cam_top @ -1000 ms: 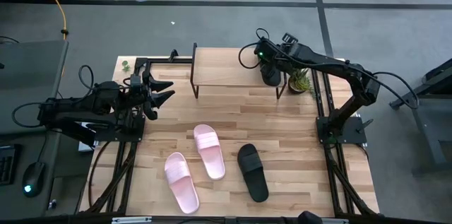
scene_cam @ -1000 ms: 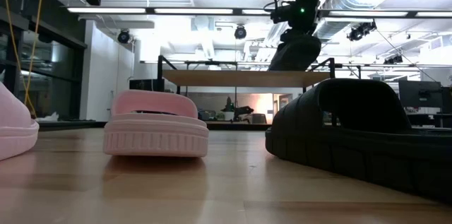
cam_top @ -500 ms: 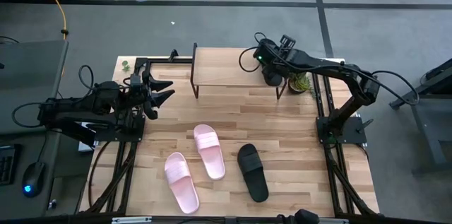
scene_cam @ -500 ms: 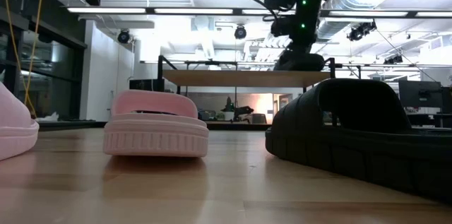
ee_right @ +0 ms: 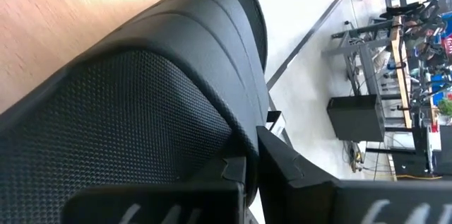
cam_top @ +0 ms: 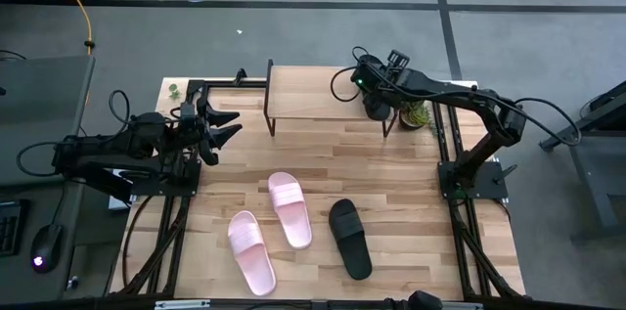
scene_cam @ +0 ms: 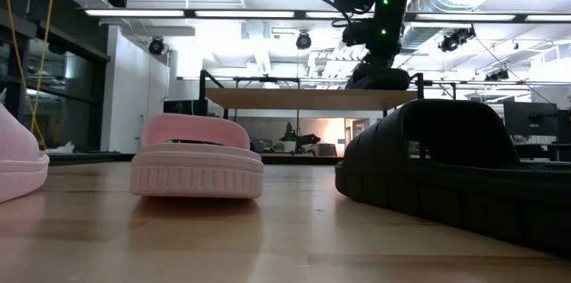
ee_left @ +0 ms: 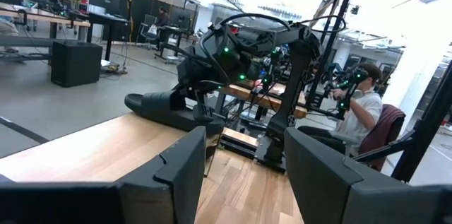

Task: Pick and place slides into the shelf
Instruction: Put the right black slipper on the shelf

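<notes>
- Nearest the front edge of the tabletop (cam_top: 411, 178), we see three slides lying flat: a light pink slide (cam_top: 251, 251) to the left, a second pink slide (cam_top: 290, 209) just beside it and slightly farther in, and a black slide (cam_top: 350, 239) to their right.
- From the low view, the second pink slide (scene_cam: 197, 168) sits left of centre with its heel end toward us, the black slide (scene_cam: 459, 171) looms close on the right, and an edge of the other pink slide (scene_cam: 18, 162) shows at the far left.
- At the left edge of the tabletop, our left tool (cam_top: 223, 124) hangs with its fingers apart, holding nothing, well away from every slide.
- In the left wrist view, those two dark fingers (ee_left: 178, 174) frame a gap through which we look across the tabletop at our right arm.
- Toward the back of the tabletop stands the shelf (cam_top: 318, 95), a low rack with a light wood top board on thin black legs.
- At the right end of that board, our right tool (cam_top: 377, 105) is clamped on the second black slide (ee_left: 169, 109), which lies on the shelf top near its right edge.
- In the right wrist view, the textured strap of this black slide (ee_right: 141, 104) fills most of the picture, with the light wood board (ee_right: 78, 5) behind it.
- Just beyond the right end of the shelf, we see a small green plant (cam_top: 416, 112).
- Far behind the tabletop, a seated person (ee_left: 360, 111) shows in the room.
</notes>
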`<action>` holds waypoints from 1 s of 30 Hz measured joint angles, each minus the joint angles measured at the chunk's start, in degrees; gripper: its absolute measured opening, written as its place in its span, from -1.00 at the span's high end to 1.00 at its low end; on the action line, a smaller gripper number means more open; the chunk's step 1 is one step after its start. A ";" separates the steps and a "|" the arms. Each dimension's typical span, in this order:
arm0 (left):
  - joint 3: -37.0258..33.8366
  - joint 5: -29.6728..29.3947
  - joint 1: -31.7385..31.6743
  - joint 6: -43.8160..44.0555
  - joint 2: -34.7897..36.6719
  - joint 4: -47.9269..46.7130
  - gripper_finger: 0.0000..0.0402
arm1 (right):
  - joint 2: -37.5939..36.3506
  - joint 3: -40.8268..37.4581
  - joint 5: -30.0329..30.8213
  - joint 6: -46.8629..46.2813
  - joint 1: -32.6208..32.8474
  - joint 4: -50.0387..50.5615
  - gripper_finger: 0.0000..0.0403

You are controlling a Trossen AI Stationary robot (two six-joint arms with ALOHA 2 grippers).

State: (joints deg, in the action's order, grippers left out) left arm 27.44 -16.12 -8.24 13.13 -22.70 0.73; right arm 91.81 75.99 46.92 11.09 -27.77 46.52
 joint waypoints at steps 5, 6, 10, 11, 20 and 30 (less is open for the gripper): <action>0.00 -0.09 0.00 0.00 -0.02 -0.01 0.13 | -0.10 0.02 -0.07 -2.11 0.02 1.67 1.00; 0.00 -0.11 0.01 0.00 -0.02 -0.01 0.13 | -0.11 0.03 -0.53 -2.15 0.02 1.78 1.00; 0.00 -0.11 0.00 0.00 -0.01 -0.01 0.13 | -0.17 0.11 -1.92 -2.05 0.11 2.29 1.00; 0.00 -0.10 0.01 0.00 -0.01 -0.02 0.13 | -0.17 0.11 -1.92 -2.07 0.15 2.55 1.00; 0.00 -0.09 -0.01 0.00 -0.02 0.00 0.13 | -0.16 0.11 0.61 -0.73 0.22 4.49 1.00; 0.00 -0.09 0.01 0.00 -0.02 0.00 0.13 | -0.15 0.09 -1.94 -0.04 0.15 4.37 0.96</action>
State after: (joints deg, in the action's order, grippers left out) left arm 27.44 -16.21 -8.23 13.13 -22.72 0.73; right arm 91.66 76.07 44.97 11.05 -27.62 50.89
